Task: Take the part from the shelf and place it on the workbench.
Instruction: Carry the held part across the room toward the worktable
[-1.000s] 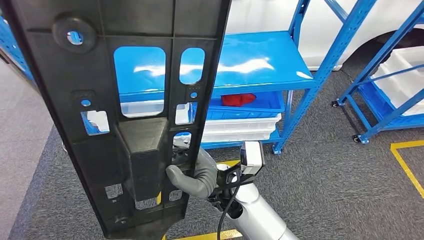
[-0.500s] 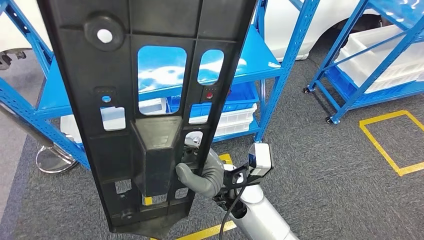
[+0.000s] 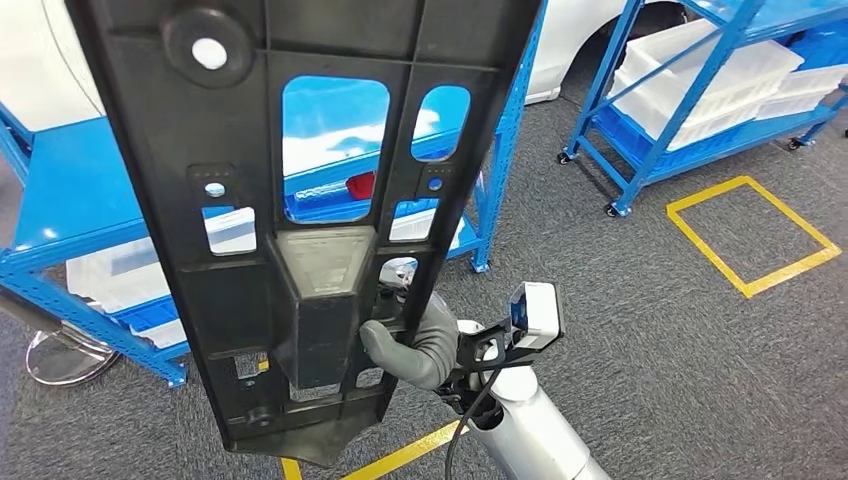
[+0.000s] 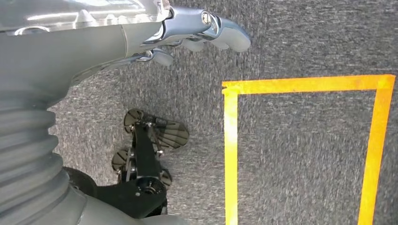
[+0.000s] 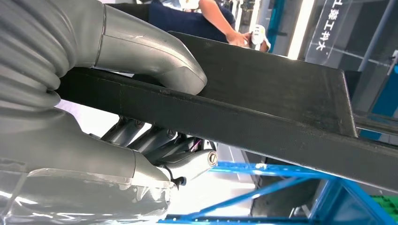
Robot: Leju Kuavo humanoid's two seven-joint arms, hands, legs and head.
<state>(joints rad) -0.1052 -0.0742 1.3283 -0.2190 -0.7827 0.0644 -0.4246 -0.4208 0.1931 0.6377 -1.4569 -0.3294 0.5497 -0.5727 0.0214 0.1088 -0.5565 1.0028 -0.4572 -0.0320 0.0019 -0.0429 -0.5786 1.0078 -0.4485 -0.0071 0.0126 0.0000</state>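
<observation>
The part (image 3: 300,200), a long black panel, stands upright, near and left of centre, gripped by the right hand (image 3: 410,345). Behind it the blue shelf (image 3: 60,200) has slid leftward: probably the robot is turning toward an unseen workbench. The left hand (image 4: 197,33) hangs open.

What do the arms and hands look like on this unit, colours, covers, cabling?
The right arm is a silver metallic tube with a black cable looping up to the wrist and a white-and-black camera box on a black bracket. The right hand has a thick grey thumb; the left hand shows a grey ribbed cover, a clear plastic wrap and silvery-grey fingers.
</observation>
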